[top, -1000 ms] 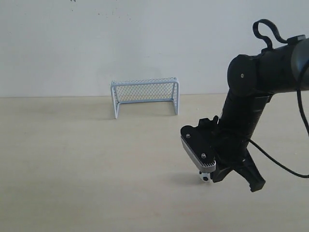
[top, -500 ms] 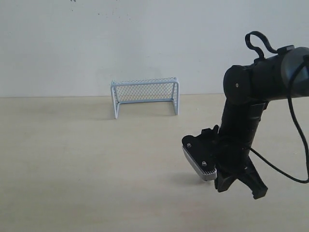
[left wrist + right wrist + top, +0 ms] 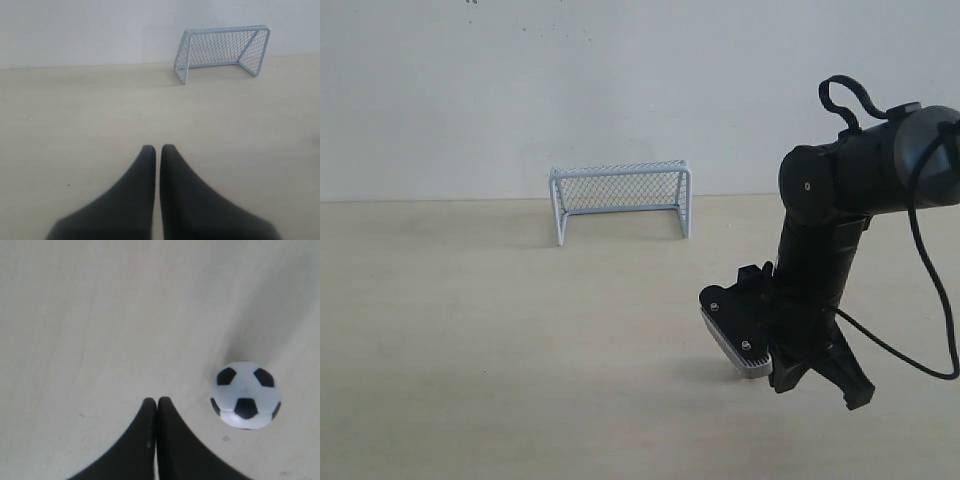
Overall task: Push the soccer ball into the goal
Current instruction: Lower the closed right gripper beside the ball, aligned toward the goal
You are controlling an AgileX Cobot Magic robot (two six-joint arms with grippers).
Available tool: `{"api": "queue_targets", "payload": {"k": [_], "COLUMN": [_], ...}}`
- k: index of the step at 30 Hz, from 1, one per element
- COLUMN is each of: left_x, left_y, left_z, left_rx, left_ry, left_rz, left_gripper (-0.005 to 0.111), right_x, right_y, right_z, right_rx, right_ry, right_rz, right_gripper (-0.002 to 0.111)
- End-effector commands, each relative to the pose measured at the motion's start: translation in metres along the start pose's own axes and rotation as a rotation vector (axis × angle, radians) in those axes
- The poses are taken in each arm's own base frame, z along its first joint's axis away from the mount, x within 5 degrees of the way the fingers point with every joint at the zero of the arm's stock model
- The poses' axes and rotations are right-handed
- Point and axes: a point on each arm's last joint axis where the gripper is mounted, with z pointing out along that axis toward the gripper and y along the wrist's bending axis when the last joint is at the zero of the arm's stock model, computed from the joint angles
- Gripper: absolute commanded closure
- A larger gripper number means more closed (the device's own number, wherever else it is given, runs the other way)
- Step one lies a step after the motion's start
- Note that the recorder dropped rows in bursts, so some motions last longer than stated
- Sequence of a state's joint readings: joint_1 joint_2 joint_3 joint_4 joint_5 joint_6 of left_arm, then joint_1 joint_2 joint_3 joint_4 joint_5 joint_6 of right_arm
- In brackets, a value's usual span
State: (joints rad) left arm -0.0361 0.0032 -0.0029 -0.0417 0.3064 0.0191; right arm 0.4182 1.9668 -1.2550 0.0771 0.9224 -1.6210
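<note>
The soccer ball (image 3: pixel 245 395), white with black patches, rests on the pale table in the right wrist view, just beside the tips of my right gripper (image 3: pixel 157 400) and apart from them. That gripper is shut with nothing in it. In the exterior view the ball is hidden behind the right arm (image 3: pixel 815 270), which reaches down to the table at the right front. The goal (image 3: pixel 620 170) stands upright at the back by the wall, well left of and beyond that arm. My left gripper (image 3: pixel 156 147) is shut and empty, well above the table, with the goal (image 3: pixel 225 30) ahead of it.
A plain white wall (image 3: pixel 620 90) runs behind the goal. A black cable (image 3: pixel 910 350) loops off the right arm. The pale wooden tabletop (image 3: pixel 470 330) spreads between the arm and the goal.
The right arm has sunk a little and shifted slightly. A sliver of the ball seen under the wrist camera a second ago is now covered.
</note>
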Motion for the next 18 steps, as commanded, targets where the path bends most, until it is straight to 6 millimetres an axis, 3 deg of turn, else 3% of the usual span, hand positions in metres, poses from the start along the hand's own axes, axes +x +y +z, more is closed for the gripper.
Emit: {"api": "queue_targets", "payload": {"k": [1, 18], "left_x": [0.0005, 0.0005], "left_y": [0.0003, 0.0003], "left_z": [0.0000, 0.0000], "left_rx": [-0.004, -0.004], "left_ry": [-0.004, -0.004], "left_rz": [0.006, 0.006], "left_gripper": [0.102, 0.102], "right_x": [0.0007, 0.0007], "right_y": [-0.0012, -0.0051], "right_z": [-0.0008, -0.0009], "right_rx": [0.009, 0.052], "right_ry": [0.007, 0.007], "right_rz": [-0.005, 0.015], "right_gripper": [0.108, 0.108]}}
